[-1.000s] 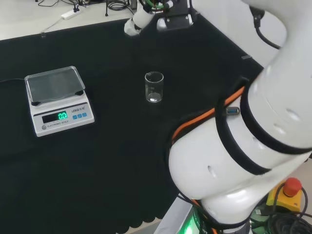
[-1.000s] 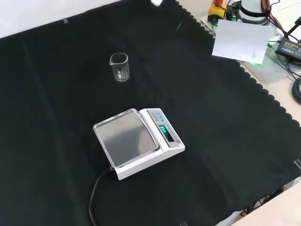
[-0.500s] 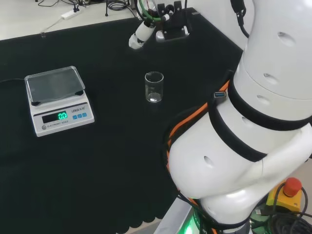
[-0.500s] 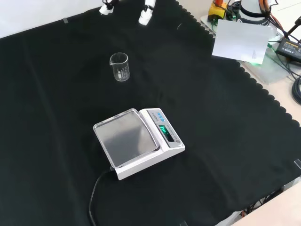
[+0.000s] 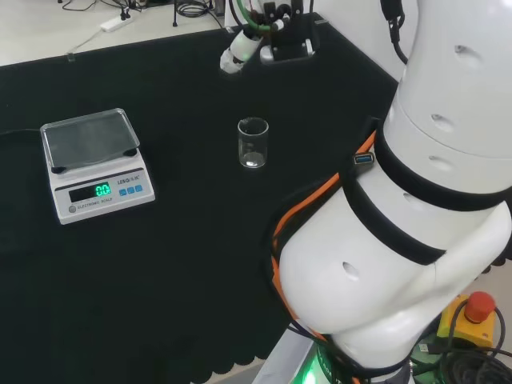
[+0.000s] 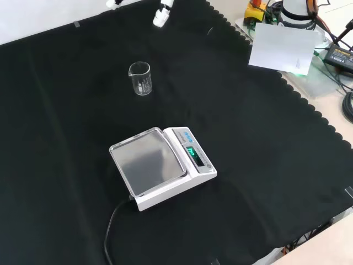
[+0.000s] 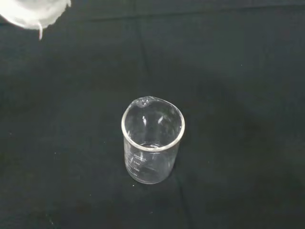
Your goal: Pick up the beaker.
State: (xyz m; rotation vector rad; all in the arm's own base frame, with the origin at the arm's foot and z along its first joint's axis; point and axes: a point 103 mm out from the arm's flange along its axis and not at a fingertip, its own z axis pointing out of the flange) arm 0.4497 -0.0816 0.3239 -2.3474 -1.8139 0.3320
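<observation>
My hand (image 5: 240, 50) hangs above the far part of the black cloth (image 5: 184, 240) in the head view, well apart from the beaker (image 5: 253, 143) and touching nothing. In the front view two of my white fingertips (image 6: 161, 16) show at the top edge, spread apart from each other with the beaker (image 6: 140, 78) standing lower down on the cloth (image 6: 248, 165), between them and the scale. From what shows, the fingers look straight and parted rather than curled, and they hold nothing. The beaker is a small clear glass one, upright on the cloth, with nothing plainly visible inside it. In the wrist view I look down into its round mouth (image 7: 152, 140); its pouring lip and the printed marks on its wall can be seen, and a blurred white part of my hand (image 7: 33, 12) sits in a corner of that picture, clear of the glass. A white electronic scale (image 5: 94, 164) with a grey weighing pan and a lit green display stands to the left of the beaker in the head view, well apart from it; in the front view the scale (image 6: 162, 165) lies nearer the camera, with its dark cable (image 6: 113, 226) trailing off over the cloth.
</observation>
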